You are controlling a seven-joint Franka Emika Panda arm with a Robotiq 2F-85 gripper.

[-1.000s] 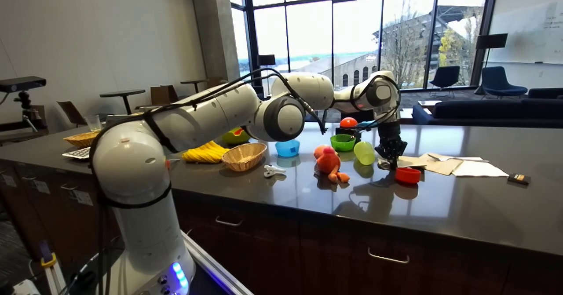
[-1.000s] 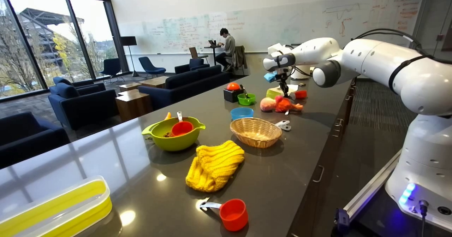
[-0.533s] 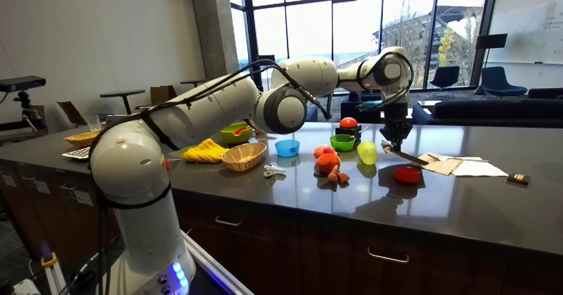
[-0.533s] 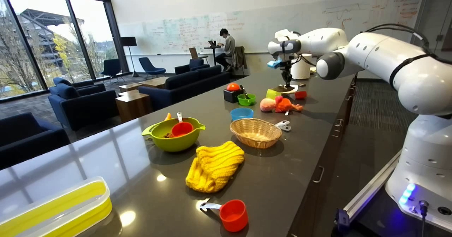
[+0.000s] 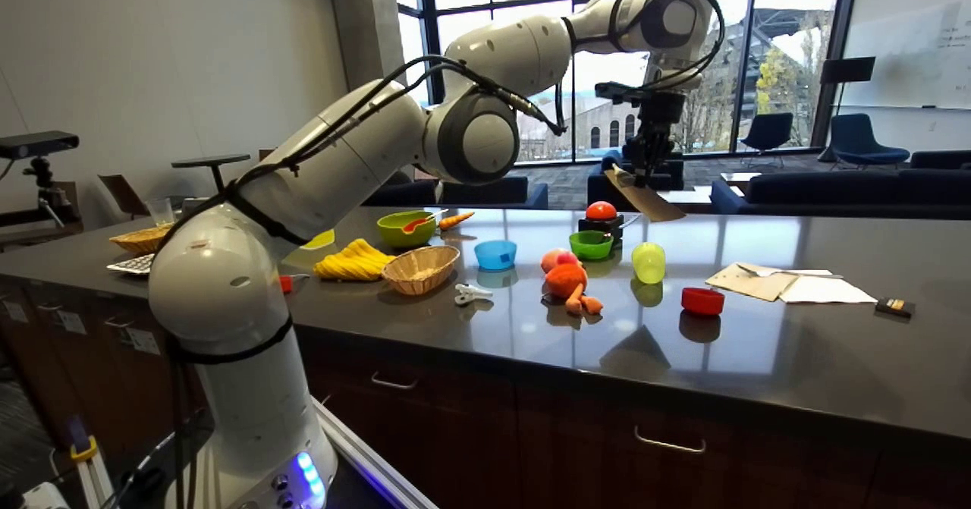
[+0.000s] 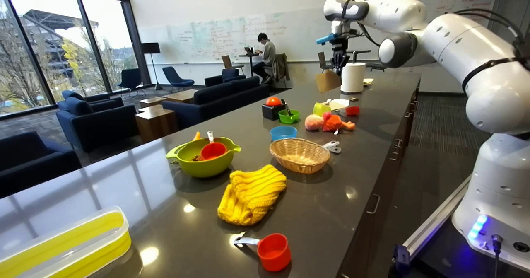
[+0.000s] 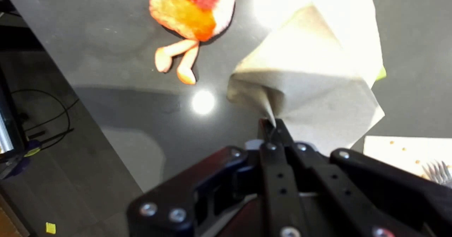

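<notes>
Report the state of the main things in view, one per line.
Brown paper sheet, creased, held above the counter
Gripper, shut on that sheet
Lime bowl, upright, red cup inside
Green bowl, upright
Blue bowl, upright
Wicker basket, upright
Yellow knit cloth, bunched
Plush toy, lying down
Fork, lying on paper
Yellow container, open
Drawers, shut
Base light, lit blue

A glossy dark counter (image 6: 327, 216) carries a wicker basket (image 6: 299, 167), yellow knitted cloth (image 6: 253, 195) and plush toy (image 6: 332, 123).
</notes>
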